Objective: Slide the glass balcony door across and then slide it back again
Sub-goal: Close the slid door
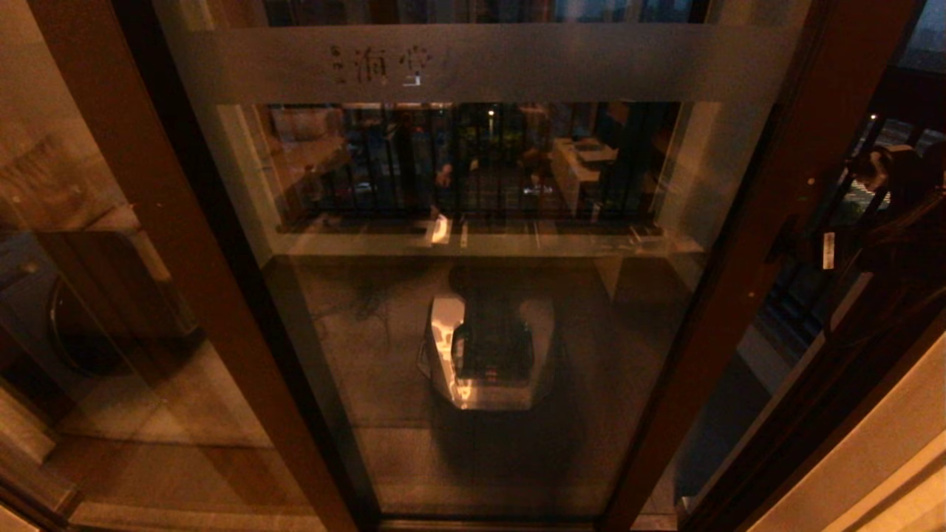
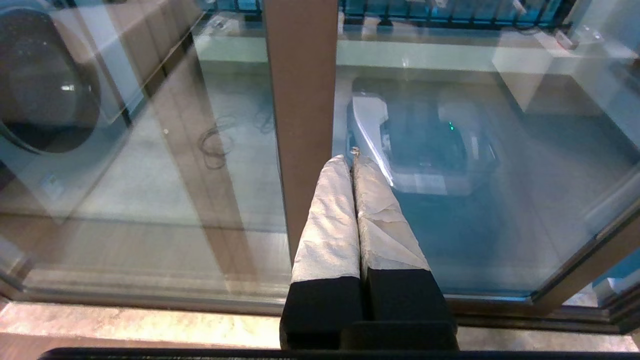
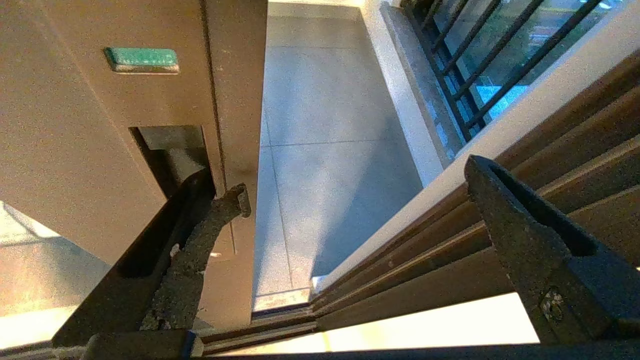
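The glass balcony door [image 1: 591, 63] fills the head view, with a frosted band of characters near its top and brown stiles on both sides. A narrow gap shows between its right stile [image 3: 235, 100] and the jamb, with balcony tiles [image 3: 325, 150] beyond. My right gripper [image 1: 802, 240] [image 3: 357, 180] is open at that stile. One finger [image 3: 210, 225] reaches into the dark recessed handle [image 3: 170, 150]; the other finger [image 3: 505, 225] is over the jamb. My left gripper [image 2: 352, 159] is shut on nothing, its taped fingers [image 2: 330, 225] pointing at the door's left stile [image 2: 300, 100].
A fixed glass panel [image 1: 111, 355] stands left of the door, with a round-fronted washing machine [image 2: 40, 85] behind it. The grooved brown jamb [image 3: 450, 260] and the floor track [image 2: 150, 300] border the opening. A dark balcony railing [image 3: 470, 65] runs beyond the tiles.
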